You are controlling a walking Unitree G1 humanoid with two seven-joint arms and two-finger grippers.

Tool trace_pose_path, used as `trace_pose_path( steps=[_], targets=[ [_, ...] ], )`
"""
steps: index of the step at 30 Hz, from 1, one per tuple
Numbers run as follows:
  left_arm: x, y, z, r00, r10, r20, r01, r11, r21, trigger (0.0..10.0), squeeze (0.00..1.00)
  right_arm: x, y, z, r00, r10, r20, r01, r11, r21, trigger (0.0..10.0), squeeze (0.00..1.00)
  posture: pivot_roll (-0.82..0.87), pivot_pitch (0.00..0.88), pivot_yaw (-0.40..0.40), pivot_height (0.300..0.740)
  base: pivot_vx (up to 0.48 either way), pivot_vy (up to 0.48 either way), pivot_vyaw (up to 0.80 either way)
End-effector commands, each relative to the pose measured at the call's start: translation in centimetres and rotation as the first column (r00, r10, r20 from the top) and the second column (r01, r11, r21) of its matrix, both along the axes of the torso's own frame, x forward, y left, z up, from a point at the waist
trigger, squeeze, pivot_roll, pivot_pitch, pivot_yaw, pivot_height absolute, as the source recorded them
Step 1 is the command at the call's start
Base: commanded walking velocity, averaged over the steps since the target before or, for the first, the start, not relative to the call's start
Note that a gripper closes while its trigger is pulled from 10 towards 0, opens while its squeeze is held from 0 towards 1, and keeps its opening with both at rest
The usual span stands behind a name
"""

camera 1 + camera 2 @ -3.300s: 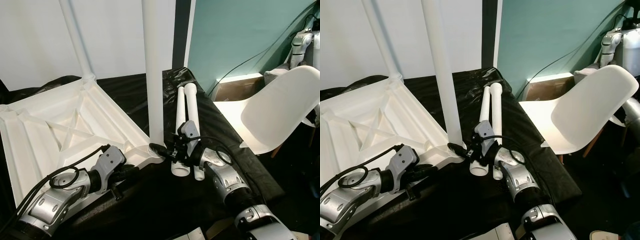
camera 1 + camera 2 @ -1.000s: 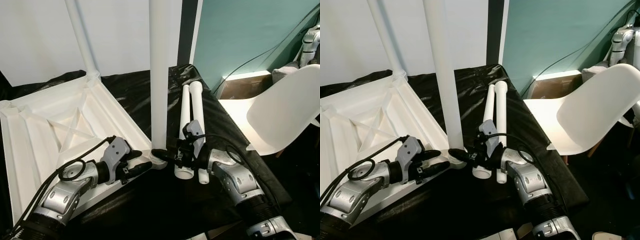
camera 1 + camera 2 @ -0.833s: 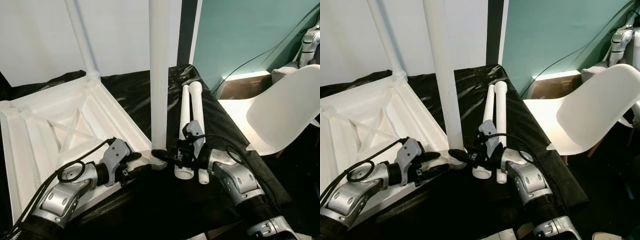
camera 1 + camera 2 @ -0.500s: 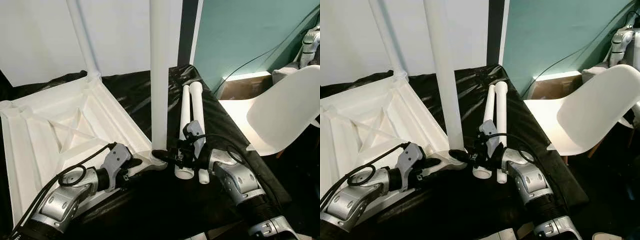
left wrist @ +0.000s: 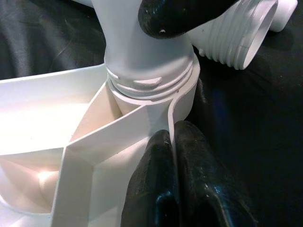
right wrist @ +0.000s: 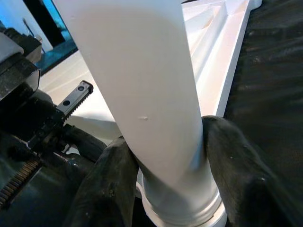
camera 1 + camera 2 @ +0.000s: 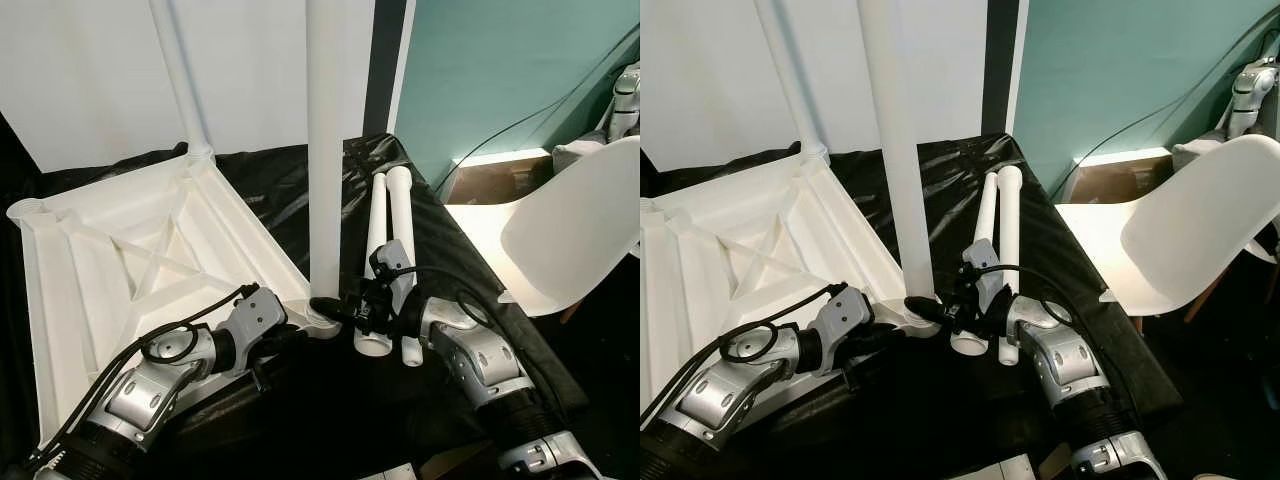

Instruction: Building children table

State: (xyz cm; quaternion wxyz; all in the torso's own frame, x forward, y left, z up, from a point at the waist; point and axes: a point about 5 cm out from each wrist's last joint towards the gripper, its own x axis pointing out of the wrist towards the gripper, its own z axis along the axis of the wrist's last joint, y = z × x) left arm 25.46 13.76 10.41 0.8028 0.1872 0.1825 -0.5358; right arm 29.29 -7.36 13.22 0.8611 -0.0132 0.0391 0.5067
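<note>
Lying upside down on the black sheet (image 7: 300, 195), the white tabletop (image 7: 120, 260) fills the left side, its near corner at the sheet's front; the left gripper (image 5: 173, 156) pinches that corner's thin rim wall, fingers clenched on it, just below the socket; the upright leg (image 7: 325, 150) stands threaded in the socket; the right gripper (image 6: 165, 156) clasps its base from both sides; two spare legs (image 7: 385, 250) lie close beside; a white chair (image 7: 570, 235) crowds the right.
</note>
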Motion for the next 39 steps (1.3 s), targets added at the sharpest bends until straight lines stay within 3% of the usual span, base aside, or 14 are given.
trace_pose_path(
  steps=[1,7,8,9,10,16,26,27,28,29,39],
  targets=[
    [-1.1,0.2,-2.6,0.993,-0.006,-0.115,0.016,0.997,0.081,0.0,0.00,0.3,0.9,1.4,0.997,0.047,0.054,-0.049,0.998,0.037,10.0,1.00,0.04,0.000,-0.015,0.740,0.000,0.000,0.00],
    [-1.2,-0.1,-2.5,0.993,-0.052,-0.108,0.060,0.995,0.073,0.0,0.00,1.2,-0.1,1.9,0.990,0.067,0.122,-0.066,0.998,-0.008,10.0,1.00,0.04,0.000,-0.011,0.740,0.000,0.000,0.00],
    [-1.2,-0.1,-2.3,0.992,-0.068,-0.107,0.075,0.995,0.059,8.9,0.00,1.4,-0.3,2.1,0.985,0.089,0.151,-0.087,0.996,-0.022,10.0,0.00,0.04,0.000,-0.009,0.740,0.000,0.000,0.00],
    [-1.3,-0.2,-2.3,0.991,-0.077,-0.107,0.083,0.995,0.049,8.9,0.00,1.5,-0.4,2.2,0.980,0.102,0.168,-0.099,0.995,-0.028,10.0,0.00,0.04,0.000,-0.009,0.740,0.000,0.000,0.00],
    [-1.5,-0.2,-2.1,0.989,-0.095,-0.116,0.099,0.995,0.029,10.0,0.00,1.7,-0.6,2.5,0.975,0.129,0.181,-0.128,0.992,-0.020,10.0,0.00,0.04,0.000,-0.006,0.740,0.000,0.000,0.00],
    [-2.3,0.2,-2.0,0.977,-0.141,-0.161,0.141,0.990,-0.011,10.0,0.00,2.7,-0.8,2.7,0.954,0.223,0.198,-0.217,0.975,-0.055,10.0,0.00,0.06,0.000,-0.001,0.740,0.000,0.000,0.00],
    [-3.4,0.9,-2.4,0.962,-0.169,-0.213,0.170,0.985,-0.016,10.0,0.00,4.6,-0.5,2.4,0.937,0.283,0.203,-0.253,0.954,-0.162,10.0,0.00,0.08,0.000,0.004,0.740,0.000,0.000,0.00],
    [-3.5,0.9,-2.4,0.963,-0.167,-0.213,0.168,0.986,-0.013,10.0,0.00,4.7,-0.5,2.5,0.934,0.294,0.202,-0.264,0.951,-0.163,1.0,0.00,0.08,0.000,0.003,0.740,0.000,0.000,0.00],
    [-3.5,0.9,-2.4,0.963,-0.167,-0.213,0.168,0.986,-0.013,10.0,0.00,4.7,-0.5,2.5,0.934,0.294,0.202,-0.264,0.951,-0.163,1.0,0.00,0.08,0.000,0.003,0.740,0.000,0.000,0.00],
    [-3.5,0.9,-2.5,0.964,-0.164,-0.211,0.166,0.986,-0.011,10.0,0.00,4.7,-0.4,2.5,0.931,0.304,0.199,-0.275,0.948,-0.162,0.0,0.00,0.08,0.000,0.003,0.740,0.000,0.000,0.00],
    [-3.4,0.6,-2.7,0.968,-0.148,-0.203,0.148,0.989,-0.013,10.0,0.00,4.1,-0.9,1.3,0.925,0.349,0.149,-0.325,0.932,-0.161,0.0,0.00,0.08,0.000,-0.004,0.740,0.000,0.000,0.00]
  ],
)
